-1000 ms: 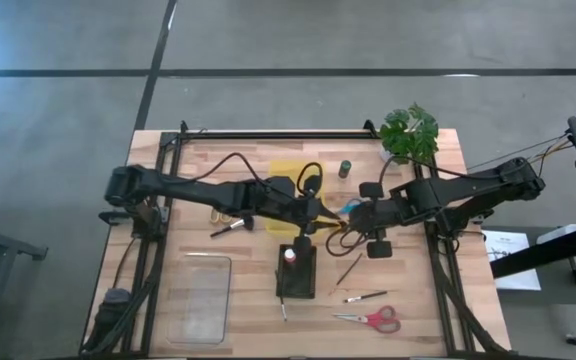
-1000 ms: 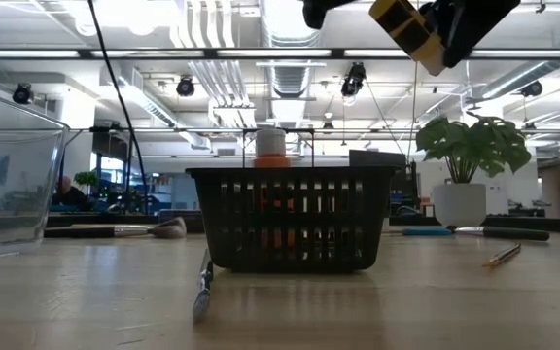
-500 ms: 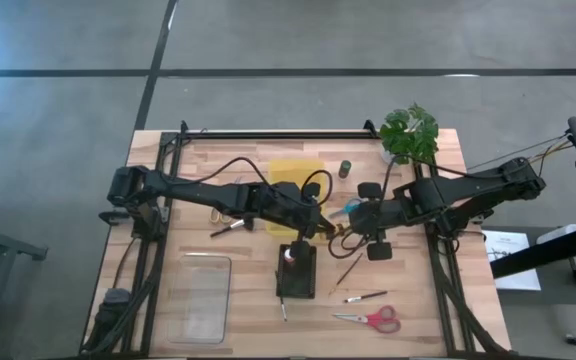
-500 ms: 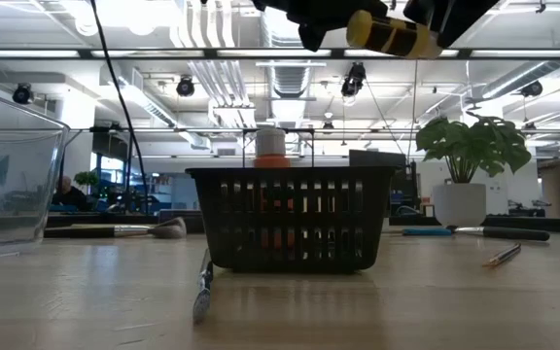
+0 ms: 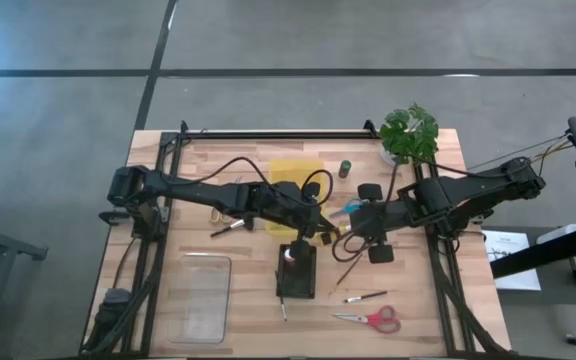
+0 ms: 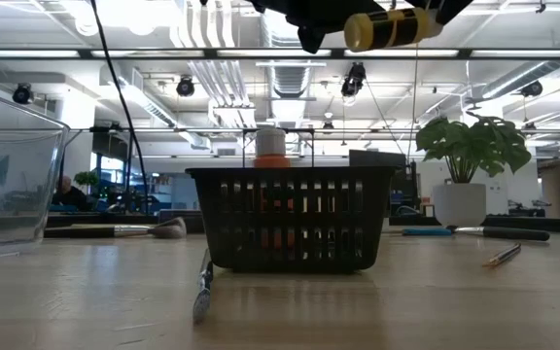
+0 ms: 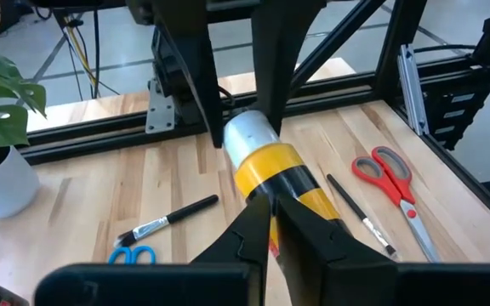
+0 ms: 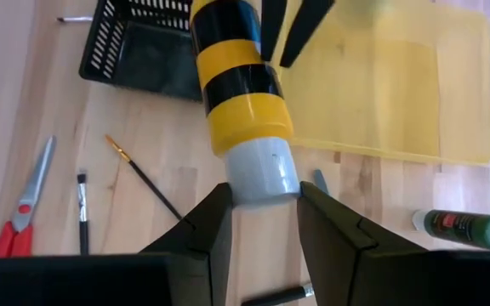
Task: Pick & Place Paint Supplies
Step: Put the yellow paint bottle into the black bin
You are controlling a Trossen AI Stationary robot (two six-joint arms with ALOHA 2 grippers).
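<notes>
The yellow bottle [image 8: 241,85] is held level above the basket [image 6: 295,220], gripped by the right gripper only (at its cap).

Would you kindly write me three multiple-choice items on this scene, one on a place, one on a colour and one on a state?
1. Where is the yellow-and-black bottle?
A. lying on the table
B. in the air, held by the right pincer
C. inside the basket

2. What colour is the flat tray?
A. blue
B. red
C. yellow

3. What state is the right pincer in?
A. shut on the bottle's grey cap
B. open and empty
C. shut on a paintbrush

Answers:
1 B: the low view shows it high over the table, with the right pincer at one end.
2 C: the high view shows it yellow.
3 A: its own wrist view shows both fingers pressed against the cap.
</notes>
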